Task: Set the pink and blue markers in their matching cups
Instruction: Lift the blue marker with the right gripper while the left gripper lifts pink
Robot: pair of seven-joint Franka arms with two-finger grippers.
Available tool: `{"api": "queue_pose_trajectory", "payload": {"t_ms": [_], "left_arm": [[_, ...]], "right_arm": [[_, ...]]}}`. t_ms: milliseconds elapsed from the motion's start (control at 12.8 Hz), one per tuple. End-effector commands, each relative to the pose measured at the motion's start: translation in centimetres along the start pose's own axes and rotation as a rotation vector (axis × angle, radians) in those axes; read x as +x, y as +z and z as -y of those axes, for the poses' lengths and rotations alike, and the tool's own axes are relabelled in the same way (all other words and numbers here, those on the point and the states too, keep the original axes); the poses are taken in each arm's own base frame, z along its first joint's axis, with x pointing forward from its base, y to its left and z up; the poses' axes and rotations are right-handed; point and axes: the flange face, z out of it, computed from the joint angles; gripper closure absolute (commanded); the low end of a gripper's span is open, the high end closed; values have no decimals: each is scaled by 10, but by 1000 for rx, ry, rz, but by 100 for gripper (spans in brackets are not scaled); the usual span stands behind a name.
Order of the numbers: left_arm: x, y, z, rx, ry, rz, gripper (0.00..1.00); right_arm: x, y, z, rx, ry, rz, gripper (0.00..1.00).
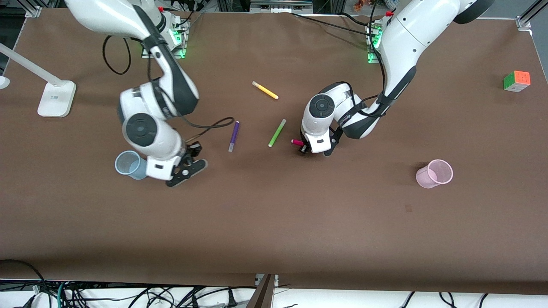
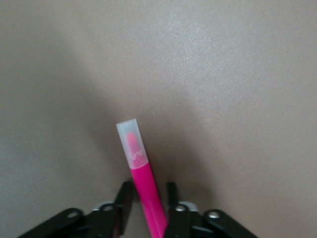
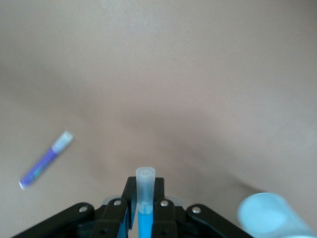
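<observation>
Left wrist view shows the pink marker (image 2: 144, 191) lying on the brown table (image 2: 237, 89), the left gripper (image 2: 148, 206) with a finger (image 2: 124, 198) at each side of its barrel, still closing on it. From the front, that marker (image 1: 296, 142) pokes out beside the left gripper (image 1: 305, 148), near the lime-green pen (image 1: 277, 133). The right gripper (image 3: 144, 210) is clenched on the blue marker (image 3: 145, 203), just beside the light blue cup (image 1: 127, 164). The pink cup (image 1: 434, 173) stands toward the left arm's end. A purple pen (image 1: 233, 136) lies between the arms.

left arm low over the table, right arm higher up, left fingers closing, right fingers closed
</observation>
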Motion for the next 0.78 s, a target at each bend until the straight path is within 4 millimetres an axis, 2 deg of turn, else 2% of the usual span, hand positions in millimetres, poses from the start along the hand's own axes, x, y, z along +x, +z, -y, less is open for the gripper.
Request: {"api": "queue_pose_trajectory", "payload": {"t_ms": [0, 157, 314, 471, 627, 706], "left_arm": [[21, -24, -4, -43, -33, -37, 100], [50, -52, -10, -63, -79, -46, 100], [65, -80, -9, -58, -101, -52, 100], [88, -116, -11, -91, -134, -42, 100], [120, -148, -9, -61, -113, -26, 100], [145, -165, -7, -46, -109, -1, 100]], "right_arm": [[-16, -20, -41, 96, -171, -44, 95], [-33, -25, -75, 144, -323, -104, 95], [-46, -25, -97, 204, -419, -162, 94], [-69, -21, -127, 279, -483, -214, 94], [-83, -18, -147, 319, -581, -295, 94], [-91, -15, -155, 348, -613, -318, 94]]}}
